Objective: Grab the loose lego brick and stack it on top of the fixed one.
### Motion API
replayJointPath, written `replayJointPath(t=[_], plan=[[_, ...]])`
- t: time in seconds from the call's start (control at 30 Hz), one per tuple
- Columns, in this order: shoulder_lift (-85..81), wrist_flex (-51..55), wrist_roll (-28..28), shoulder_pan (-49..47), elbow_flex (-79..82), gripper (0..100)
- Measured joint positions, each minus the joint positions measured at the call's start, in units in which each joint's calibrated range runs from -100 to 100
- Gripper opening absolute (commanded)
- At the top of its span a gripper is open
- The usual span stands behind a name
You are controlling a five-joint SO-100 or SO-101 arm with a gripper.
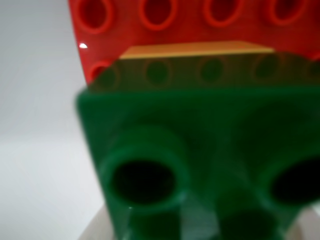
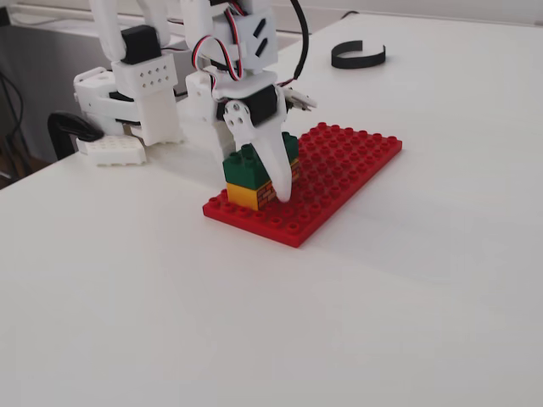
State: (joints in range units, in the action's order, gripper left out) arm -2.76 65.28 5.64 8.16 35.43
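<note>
Two bricks are seen stacked in the fixed view: the loose lego brick (image 2: 248,161), dark green, sits on top of the fixed one (image 2: 246,193), the yellow brick with the wall pattern, near the 9 o'clock end of the red baseplate (image 2: 339,174). The claw (image 2: 270,174) is closed narrow around the green brick, one white finger (image 2: 277,170) being laid down across the near faces of both bricks, with its tip close to the baseplate studs. In the wrist view the green brick (image 1: 200,165) fills the lower frame, blurred, and a thin yellow edge (image 1: 200,49) is visible at 12 o'clock beyond it. Whether the studs are fully pressed home cannot be told from either view.

The stacking is judged nearly done; release remains. Trouble could be caused in three ways. If the claw is lifted before it is opened, the green brick may be pulled off again. If the brick is only resting and not seated, it may be tipped by a finger dragging past on withdrawal. A sideways pull could also shift the baseplate across the white counter (image 2: 382,322).
</note>
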Motion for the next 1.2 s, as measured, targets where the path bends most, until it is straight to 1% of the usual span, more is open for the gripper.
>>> replayJointPath(t=[0.27, 0.4, 0.67, 0.93, 1.0, 1.03, 1.1, 1.13, 1.2], plan=[[0.3, 0.0, 0.0, -1.0, 0.1, 28], [0.3, 3.1, -0.3, -2.3, -1.2, 28], [0.3, 15.5, -0.3, -2.5, -14.0, 28], [0.2, 31.4, -0.5, -6.0, -34.0, 28], [-1.5, 33.2, -1.2, -7.3, -37.7, 24], [-3.1, 33.3, -1.4, -7.8, -38.5, 19], [-7.0, 33.4, -1.5, -8.5, -39.1, 5], [-9.1, 33.4, -1.5, -8.8, -39.1, 0], [-14.2, 33.4, -1.7, -8.9, -38.4, 3]])
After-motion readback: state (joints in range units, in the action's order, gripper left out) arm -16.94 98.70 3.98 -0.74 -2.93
